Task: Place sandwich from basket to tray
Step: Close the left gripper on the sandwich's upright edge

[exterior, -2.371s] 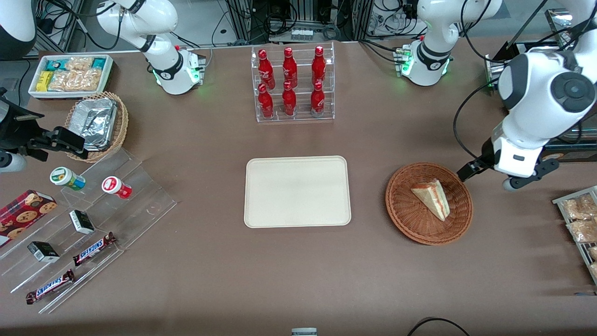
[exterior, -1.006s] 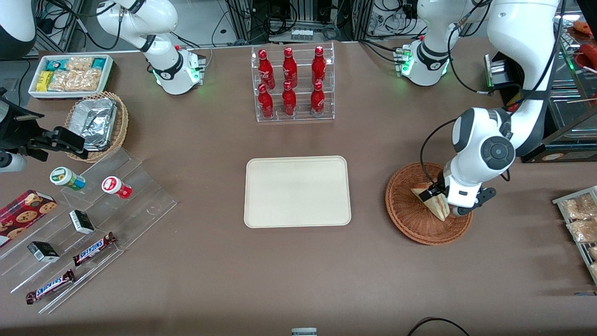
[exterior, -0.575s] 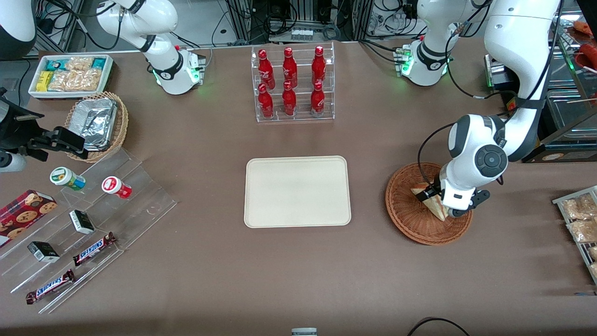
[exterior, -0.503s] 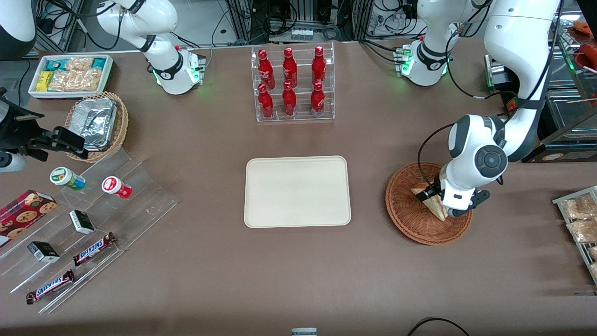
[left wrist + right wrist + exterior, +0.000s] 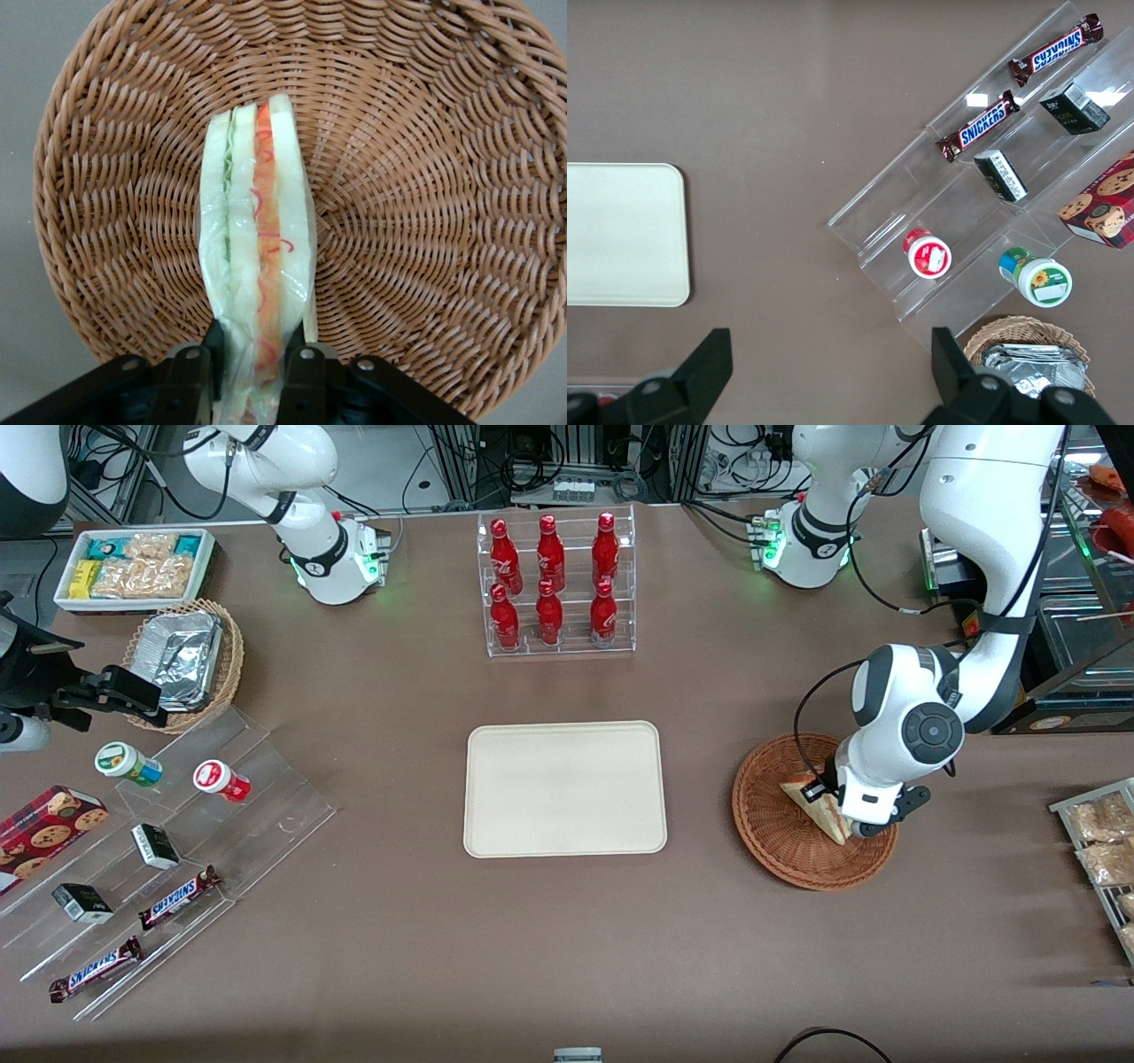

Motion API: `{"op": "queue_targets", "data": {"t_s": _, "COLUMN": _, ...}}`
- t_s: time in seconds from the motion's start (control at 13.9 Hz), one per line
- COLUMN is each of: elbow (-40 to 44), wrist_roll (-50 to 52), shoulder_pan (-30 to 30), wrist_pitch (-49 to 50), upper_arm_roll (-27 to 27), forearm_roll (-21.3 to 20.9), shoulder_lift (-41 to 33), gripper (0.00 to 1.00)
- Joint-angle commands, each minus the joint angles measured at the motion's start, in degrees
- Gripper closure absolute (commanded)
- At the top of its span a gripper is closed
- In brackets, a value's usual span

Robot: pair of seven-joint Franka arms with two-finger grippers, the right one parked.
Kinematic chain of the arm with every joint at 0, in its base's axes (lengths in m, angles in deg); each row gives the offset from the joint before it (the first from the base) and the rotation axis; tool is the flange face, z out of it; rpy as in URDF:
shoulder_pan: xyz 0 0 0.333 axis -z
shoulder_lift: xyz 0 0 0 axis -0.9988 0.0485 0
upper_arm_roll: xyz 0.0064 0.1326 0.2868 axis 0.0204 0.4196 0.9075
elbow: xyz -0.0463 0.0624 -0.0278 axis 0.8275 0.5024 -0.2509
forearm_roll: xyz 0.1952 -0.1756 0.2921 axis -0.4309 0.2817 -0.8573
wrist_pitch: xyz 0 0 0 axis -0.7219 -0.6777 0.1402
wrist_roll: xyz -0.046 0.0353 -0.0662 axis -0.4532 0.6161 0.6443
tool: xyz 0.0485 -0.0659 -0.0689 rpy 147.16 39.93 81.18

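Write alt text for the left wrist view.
The claw is shut on the sandwich, one finger pressed to each bread face, filling stripes facing the camera. The sandwich is still inside the reddish-brown wicker basket, which sits on a brown table.

Sandwich [image 5: 817,804] in basket [image 5: 780,841], right of frame centre; gripper [image 5: 837,808] down in the basket, fingers [image 5: 190,385] on both sides of the sandwich. Tray [image 5: 564,788] mid-frame, apart from the basket. Bottle rack [image 5: 556,584] upper centre, above the tray.
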Motion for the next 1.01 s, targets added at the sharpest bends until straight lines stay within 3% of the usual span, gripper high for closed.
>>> {"op": "queue_targets", "data": {"t_s": 0.0, "elbow": 0.7, "wrist_roll": 0.1, "shoulder_pan": 0.1, "wrist_pitch": 1.6, "upper_arm_roll": 0.2, "forearm_roll": -0.7, "shoulder_lift": -0.7, "gripper": 1.00}}
{"op": "queue_targets", "data": {"t_s": 0.22, "elbow": 5.8, "wrist_roll": 0.1, "shoulder_pan": 0.1, "wrist_pitch": 9.2, "upper_arm_roll": 0.1, "forearm_roll": -3.4, "shoulder_lift": -0.5, "gripper": 1.00}}
{"op": "queue_targets", "data": {"t_s": 0.65, "elbow": 11.5, "wrist_roll": 0.1, "shoulder_pan": 0.7, "wrist_pitch": 15.7, "upper_arm_roll": -0.4, "forearm_roll": -3.6, "shoulder_lift": -0.9, "gripper": 1.00}}
{"op": "queue_targets", "data": {"t_s": 0.93, "elbow": 16.3, "wrist_roll": -0.2, "shoulder_pan": 5.0, "wrist_pitch": 22.1, "upper_arm_roll": -0.8, "forearm_roll": -3.7, "shoulder_lift": -0.9, "gripper": 1.00}}
